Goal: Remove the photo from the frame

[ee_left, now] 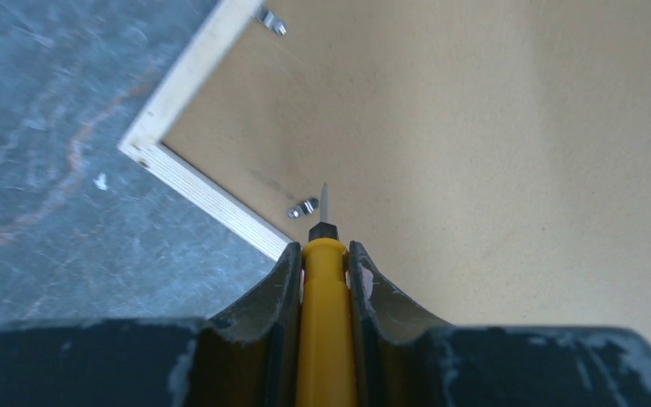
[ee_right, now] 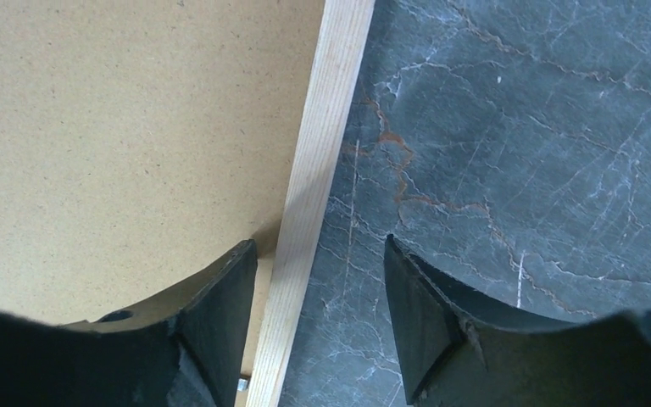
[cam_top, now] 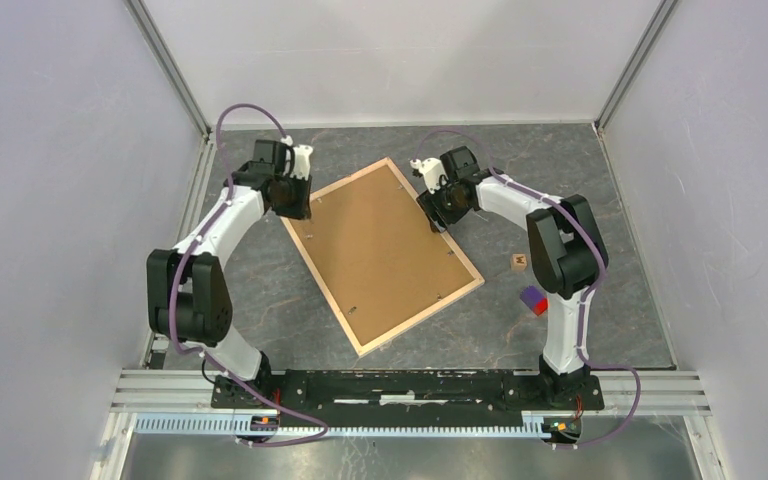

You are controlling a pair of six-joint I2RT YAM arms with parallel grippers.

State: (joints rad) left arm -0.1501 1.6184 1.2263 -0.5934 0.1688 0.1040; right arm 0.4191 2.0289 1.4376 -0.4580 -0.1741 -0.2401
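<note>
A yellow tool is clamped in the left gripper, perhaps touching the frame; the right gripper is closing.

**Bright, even light; blurred close foreground**

Diffuse overhead light leaves only faint, soft shadows on the dark grey marbled table. In the left wrist view the black gripper fingers and yellow-handled blade tool blur near the lens; the pale wood-edged rectangular picture frame is sharp.
</note>
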